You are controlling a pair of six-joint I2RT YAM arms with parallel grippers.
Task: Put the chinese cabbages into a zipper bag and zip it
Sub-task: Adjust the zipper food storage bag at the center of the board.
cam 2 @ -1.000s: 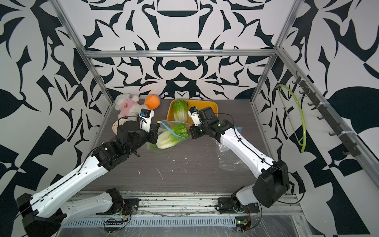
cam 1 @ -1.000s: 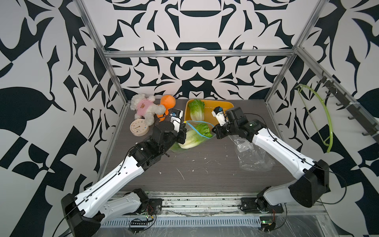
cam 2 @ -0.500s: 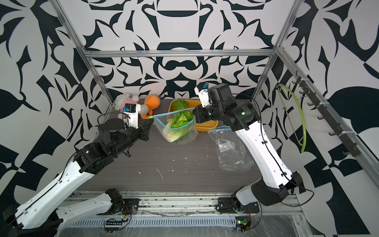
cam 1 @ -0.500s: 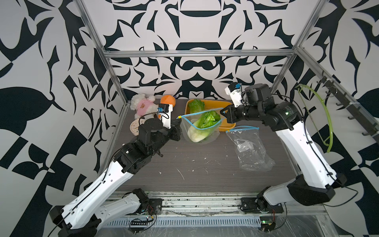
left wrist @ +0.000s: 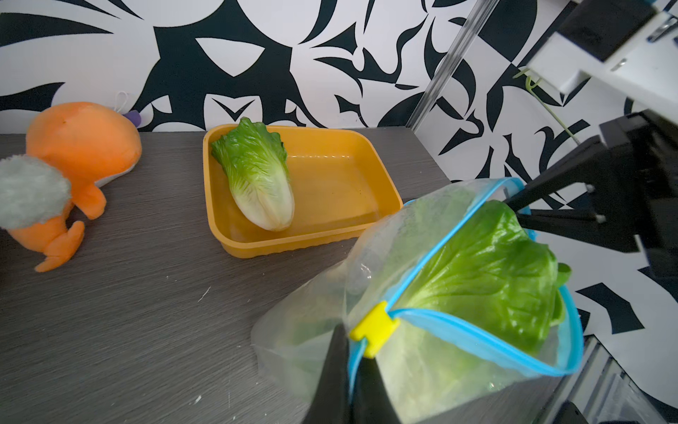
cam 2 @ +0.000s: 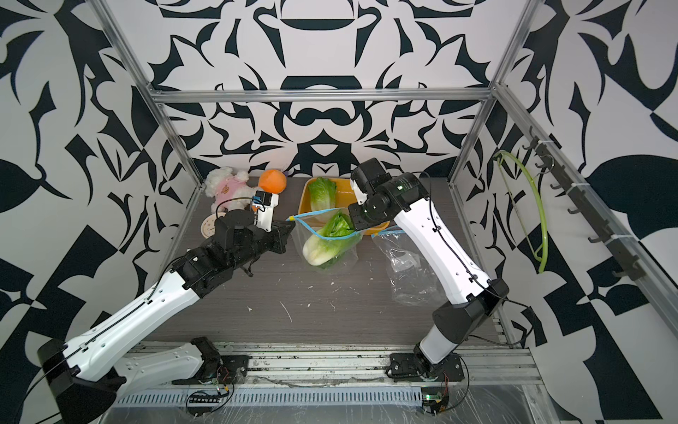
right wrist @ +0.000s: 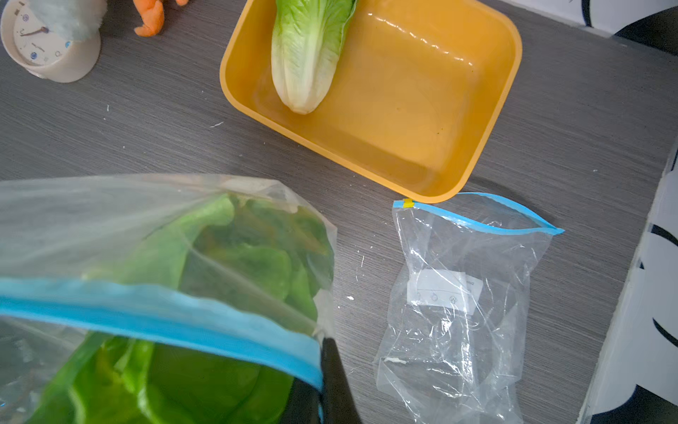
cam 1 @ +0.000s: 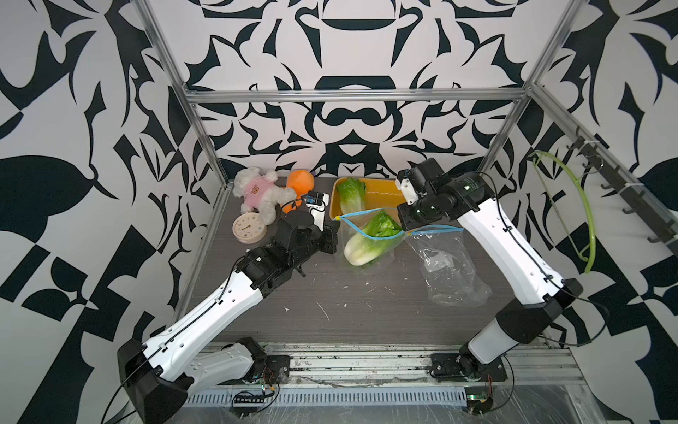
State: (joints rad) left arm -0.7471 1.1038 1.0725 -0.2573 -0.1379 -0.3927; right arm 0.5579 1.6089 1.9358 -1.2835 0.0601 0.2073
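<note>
Left wrist view: L gripper (left wrist: 354, 361) is pinched shut on the zipper bag (left wrist: 422, 367) at its corner, right beside the yellow slider (left wrist: 374, 328). From there the blue zip rim (left wrist: 458, 235) runs across to the R gripper (left wrist: 513, 207), which is also clamped shut on the far end. So the mouth is stretched between the 2 arms & gapes open.

The bagged cabbage (left wrist: 488, 264) sits leaves-up at the mouth, pale base down. It looks like 2 heads, but the leaves overlap, so the count is unsure.

Behind the bag, the tray cabbage (cam 1: 350, 194) lies in the yellow tray (cam 1: 381, 191), not yet bagged. Its long axis runs front-to-back, leaf end away from the robot, pale base toward the bag. In both top views it sits nearer the L gripper's tip than the R's. Probably 1 arm must let go to fetch it. L is closer, yet it holds the slider end.

Far right, a spare bag (cam 1: 451, 268) lies on the table (cam 1: 348, 312), no cabbage in it.
</note>
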